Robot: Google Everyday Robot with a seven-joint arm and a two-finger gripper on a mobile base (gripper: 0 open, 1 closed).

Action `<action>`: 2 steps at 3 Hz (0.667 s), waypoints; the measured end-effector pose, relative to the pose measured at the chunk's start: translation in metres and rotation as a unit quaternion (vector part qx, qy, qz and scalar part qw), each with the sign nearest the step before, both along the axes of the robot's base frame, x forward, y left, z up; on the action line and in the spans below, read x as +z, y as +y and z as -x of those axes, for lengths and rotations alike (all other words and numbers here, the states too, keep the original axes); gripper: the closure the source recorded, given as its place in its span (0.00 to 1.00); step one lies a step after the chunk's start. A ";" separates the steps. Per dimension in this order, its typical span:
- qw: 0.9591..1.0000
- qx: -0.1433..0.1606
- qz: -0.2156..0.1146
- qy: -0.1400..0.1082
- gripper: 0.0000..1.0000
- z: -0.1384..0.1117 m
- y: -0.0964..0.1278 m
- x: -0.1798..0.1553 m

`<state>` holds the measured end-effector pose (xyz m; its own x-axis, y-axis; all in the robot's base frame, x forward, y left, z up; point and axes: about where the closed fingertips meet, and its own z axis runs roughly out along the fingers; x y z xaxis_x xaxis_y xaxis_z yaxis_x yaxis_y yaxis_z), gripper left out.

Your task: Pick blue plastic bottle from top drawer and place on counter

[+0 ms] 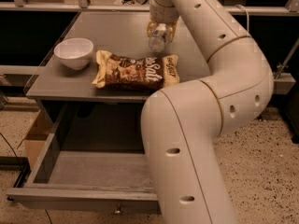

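Note:
My gripper hangs over the far middle of the counter, shut on the blue plastic bottle, a small clear bottle held upright just above the tabletop behind the chip bag. The top drawer is pulled wide open below the counter; the part of its grey floor that shows is bare. My large white arm hides the drawer's right side and the counter's right edge.
A white bowl sits on the counter's left. A brown and yellow chip bag lies across the counter's front middle. A cardboard box stands on the floor left of the drawer. Dark shelving runs behind the table.

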<state>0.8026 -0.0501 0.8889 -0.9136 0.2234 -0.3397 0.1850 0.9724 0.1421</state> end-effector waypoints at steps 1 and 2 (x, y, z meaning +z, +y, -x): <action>1.000 0.011 0.001 0.012 1.00 0.006 0.006 -0.010; 1.000 0.020 -0.002 0.022 1.00 0.013 0.013 -0.020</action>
<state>0.7898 -0.0370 0.8691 -0.9357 0.1881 -0.2986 0.1525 0.9785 0.1386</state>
